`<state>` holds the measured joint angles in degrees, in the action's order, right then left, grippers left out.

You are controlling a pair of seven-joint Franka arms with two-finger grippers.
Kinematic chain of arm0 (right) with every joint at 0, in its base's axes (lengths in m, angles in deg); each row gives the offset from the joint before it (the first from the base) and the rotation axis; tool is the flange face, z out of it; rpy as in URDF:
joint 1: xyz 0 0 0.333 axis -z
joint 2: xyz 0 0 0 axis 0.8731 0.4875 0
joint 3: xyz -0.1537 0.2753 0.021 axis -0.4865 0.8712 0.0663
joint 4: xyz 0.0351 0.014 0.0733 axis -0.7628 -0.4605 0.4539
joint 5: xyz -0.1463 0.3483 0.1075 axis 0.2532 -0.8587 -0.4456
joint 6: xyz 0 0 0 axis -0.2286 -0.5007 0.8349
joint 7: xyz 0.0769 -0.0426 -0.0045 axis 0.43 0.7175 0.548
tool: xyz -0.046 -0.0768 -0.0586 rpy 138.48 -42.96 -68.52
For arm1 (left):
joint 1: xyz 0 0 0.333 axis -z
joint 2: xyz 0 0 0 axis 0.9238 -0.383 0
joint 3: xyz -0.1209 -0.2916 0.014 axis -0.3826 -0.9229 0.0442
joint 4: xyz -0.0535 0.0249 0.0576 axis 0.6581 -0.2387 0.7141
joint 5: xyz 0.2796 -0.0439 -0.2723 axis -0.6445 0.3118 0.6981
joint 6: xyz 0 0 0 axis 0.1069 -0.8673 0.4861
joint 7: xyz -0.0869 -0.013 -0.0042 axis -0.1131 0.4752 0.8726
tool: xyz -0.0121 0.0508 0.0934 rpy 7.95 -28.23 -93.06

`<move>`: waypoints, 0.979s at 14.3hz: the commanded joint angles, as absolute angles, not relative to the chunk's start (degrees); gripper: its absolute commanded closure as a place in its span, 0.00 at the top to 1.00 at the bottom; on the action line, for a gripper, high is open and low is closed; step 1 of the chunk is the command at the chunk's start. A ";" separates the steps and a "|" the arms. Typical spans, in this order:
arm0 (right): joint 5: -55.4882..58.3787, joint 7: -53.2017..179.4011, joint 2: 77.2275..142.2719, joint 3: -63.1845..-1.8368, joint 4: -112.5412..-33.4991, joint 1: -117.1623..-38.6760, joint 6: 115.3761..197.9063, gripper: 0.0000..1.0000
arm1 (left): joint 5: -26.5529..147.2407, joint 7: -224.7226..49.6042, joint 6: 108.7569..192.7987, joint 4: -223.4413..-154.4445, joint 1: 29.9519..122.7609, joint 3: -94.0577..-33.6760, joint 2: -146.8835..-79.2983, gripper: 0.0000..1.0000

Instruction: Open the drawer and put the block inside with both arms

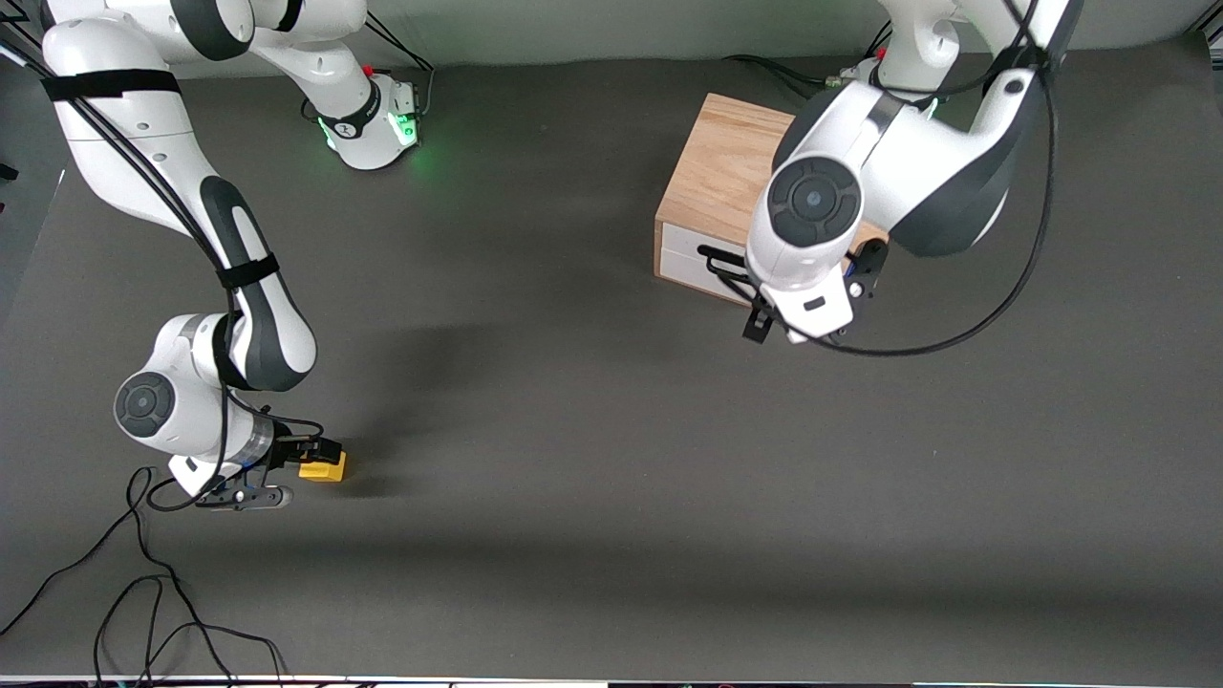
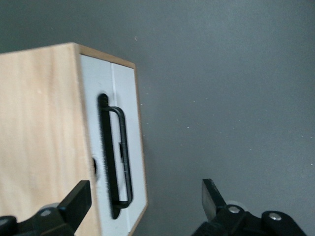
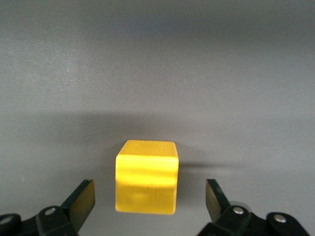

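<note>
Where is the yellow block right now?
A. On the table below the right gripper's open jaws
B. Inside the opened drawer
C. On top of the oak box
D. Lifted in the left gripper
A: the right wrist view shows the yellow block resting on the grey table, with the right gripper open above it and not touching it, while the drawer is shut and the left gripper is open in front of it.

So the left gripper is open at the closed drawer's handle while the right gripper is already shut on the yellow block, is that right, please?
Not quite: the right gripper is open, not shut on the block. The right wrist view shows gaps between both fingers and the block, which sits on the table. The rest holds: the left gripper is open at the closed drawer's handle.
</note>
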<state>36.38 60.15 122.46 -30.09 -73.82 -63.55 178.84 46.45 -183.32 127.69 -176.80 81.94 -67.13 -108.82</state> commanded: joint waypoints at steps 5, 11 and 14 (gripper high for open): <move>36.09 59.30 124.69 -30.23 -74.19 -63.81 183.23 1.00 | 45.81 -186.14 135.21 -185.90 83.39 -66.90 -110.32 1.00; 36.09 59.04 124.87 -30.23 -74.11 -63.72 184.10 0.95 | 45.64 -186.14 139.69 -191.70 83.39 -66.90 -110.50 1.00; 36.09 58.95 125.22 -30.23 -73.75 -63.72 184.28 0.86 | 45.55 -186.14 141.37 -193.29 83.39 -66.90 -110.76 1.00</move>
